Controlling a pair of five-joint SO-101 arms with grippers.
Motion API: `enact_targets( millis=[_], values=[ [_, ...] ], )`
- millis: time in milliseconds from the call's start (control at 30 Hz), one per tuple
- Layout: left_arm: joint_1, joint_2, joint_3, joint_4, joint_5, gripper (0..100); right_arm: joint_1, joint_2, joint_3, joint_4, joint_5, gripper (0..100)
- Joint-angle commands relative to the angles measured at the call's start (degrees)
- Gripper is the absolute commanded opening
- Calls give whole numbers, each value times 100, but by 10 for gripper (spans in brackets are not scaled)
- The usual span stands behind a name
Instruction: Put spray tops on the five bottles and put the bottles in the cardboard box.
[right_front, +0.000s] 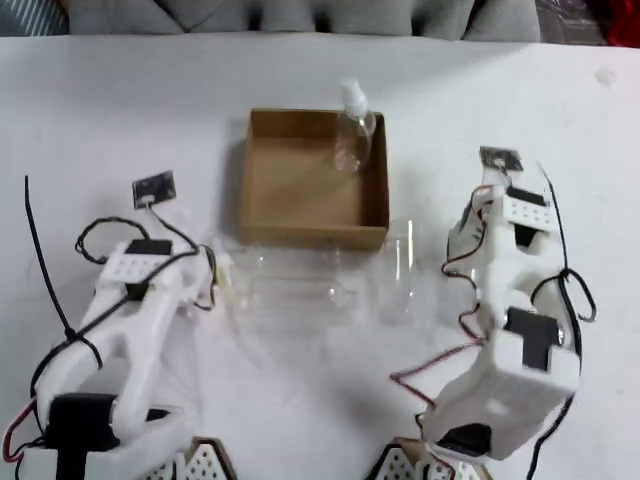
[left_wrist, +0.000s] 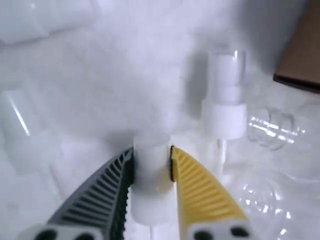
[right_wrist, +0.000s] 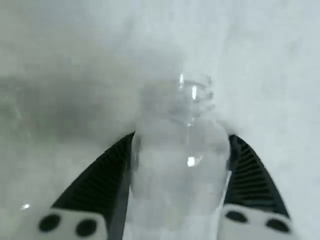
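One capped bottle (right_front: 353, 135) stands in the cardboard box (right_front: 262, 200), high view; bare bottles (right_front: 290, 290) lie before it. Left wrist view: left gripper (left_wrist: 151, 155) pinches a white spray top (left_wrist: 149, 195). Right wrist view: right gripper (right_wrist: 181, 141) clamps an open bottle (right_wrist: 180, 165). Step, judged: capping. Next: line top over neck.

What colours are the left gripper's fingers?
Left gripper: one finger grey, one yellow; best in left wrist view.
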Motion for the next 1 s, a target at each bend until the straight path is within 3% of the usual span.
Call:
enact_targets(
  millis=[0, 333, 600, 967],
  values=[
    [-31, -259, -44, -132, 62, 20, -4, -92, -35, -31, 26, 269],
    [-13, -259, -62, -132, 53, 20, -4, -119, -132, -31, -18, 174],
    [-4, -259, -70, -132, 9, 20, -13, -224, -475, 391, -18, 324],
    [-4, -251, -44, -378, -325, 20, -13, -224, -1160, 1226, -334, 318]
  ],
)
